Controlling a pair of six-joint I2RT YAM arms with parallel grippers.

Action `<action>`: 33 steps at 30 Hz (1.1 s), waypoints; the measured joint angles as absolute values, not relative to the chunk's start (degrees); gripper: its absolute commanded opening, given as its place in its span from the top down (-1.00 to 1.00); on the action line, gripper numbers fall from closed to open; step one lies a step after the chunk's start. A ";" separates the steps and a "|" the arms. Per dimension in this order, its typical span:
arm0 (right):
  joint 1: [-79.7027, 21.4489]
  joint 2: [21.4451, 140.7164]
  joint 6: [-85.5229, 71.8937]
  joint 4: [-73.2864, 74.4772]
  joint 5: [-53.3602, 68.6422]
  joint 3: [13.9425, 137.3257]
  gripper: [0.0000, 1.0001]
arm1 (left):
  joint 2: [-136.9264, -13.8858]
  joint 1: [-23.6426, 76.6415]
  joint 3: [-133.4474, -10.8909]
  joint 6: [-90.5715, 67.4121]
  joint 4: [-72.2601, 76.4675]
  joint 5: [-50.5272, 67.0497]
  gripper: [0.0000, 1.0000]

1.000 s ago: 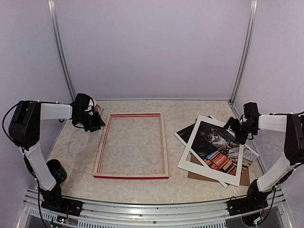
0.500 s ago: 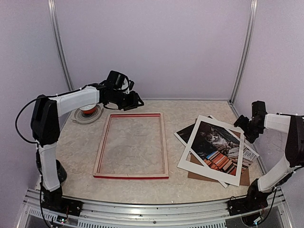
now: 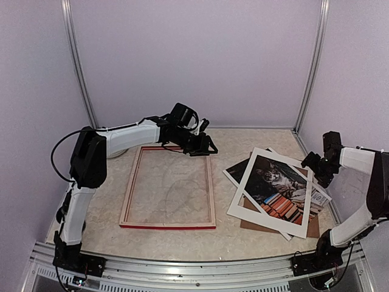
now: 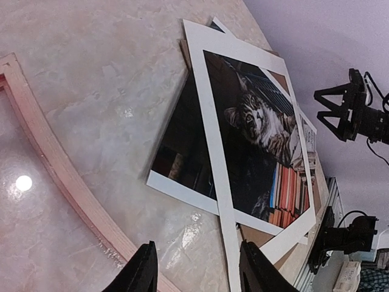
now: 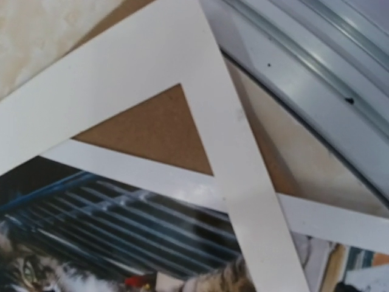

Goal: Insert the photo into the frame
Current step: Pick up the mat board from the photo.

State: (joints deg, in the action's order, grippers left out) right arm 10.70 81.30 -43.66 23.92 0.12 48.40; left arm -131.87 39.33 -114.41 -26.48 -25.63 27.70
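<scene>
The photo point(image 3: 276, 188), a cat print under a separate white window mat, lies face up at the right on a brown backing board. It also shows in the left wrist view point(image 4: 255, 134) and the right wrist view point(image 5: 109, 207). The frame point(image 3: 169, 185) lies flat at centre-left, pale wood back up, red edges showing; its rail shows in the left wrist view point(image 4: 55, 164). My left gripper point(image 3: 203, 148) hangs over the frame's far right corner, open and empty point(image 4: 197, 274). My right gripper point(image 3: 311, 163) is at the photo's far right edge, open; its fingers are out of its own wrist view.
The brown backing board point(image 3: 310, 228) lies under the photo, whose corner sticks out from under the mat at the right. The board also shows in the right wrist view point(image 5: 152, 128). An aluminium rail point(image 3: 182, 267) runs along the near edge.
My left arm has swung from the table's far left corner rightward to above the frame's far right corner. My right gripper has drawn back slightly to the right.
</scene>
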 measured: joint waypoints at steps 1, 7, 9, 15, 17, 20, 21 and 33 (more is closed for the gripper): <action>10.70 81.84 -43.70 23.66 0.14 48.40 -0.98 | -132.38 39.92 -115.00 -26.48 -25.50 28.16 0.07; 10.70 88.90 -43.79 22.09 0.05 50.48 -0.98 | -133.95 42.37 -116.71 -26.50 -24.97 28.91 0.06; 10.70 91.09 -43.79 21.15 -0.23 51.53 -0.98 | -134.39 42.89 -117.12 -26.55 -24.99 28.71 0.05; 11.18 94.50 -43.77 18.44 -1.39 54.28 -0.98 | -136.73 44.51 -120.46 -26.20 -26.17 25.45 -0.02; 11.51 95.64 -43.72 17.85 -2.07 55.68 -0.98 | -137.40 45.25 -121.32 -25.93 -26.59 23.94 -0.03; 11.77 97.93 -43.40 17.06 -2.83 57.95 -0.98 | -138.26 46.30 -121.47 -25.85 -26.85 22.68 -0.09; 11.79 98.61 -43.31 16.84 -2.98 58.50 -0.98 | -138.65 46.61 -121.47 -25.82 -26.98 22.28 -0.11; 13.58 104.22 -41.32 15.31 -4.05 63.53 -0.98 | -142.30 49.39 -121.99 -25.43 -28.60 21.85 -0.43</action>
State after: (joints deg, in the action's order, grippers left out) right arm 13.58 104.22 -41.32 15.31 -4.05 63.53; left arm -142.30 49.39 -121.99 -25.43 -28.60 21.85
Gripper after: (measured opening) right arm 0.992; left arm 0.678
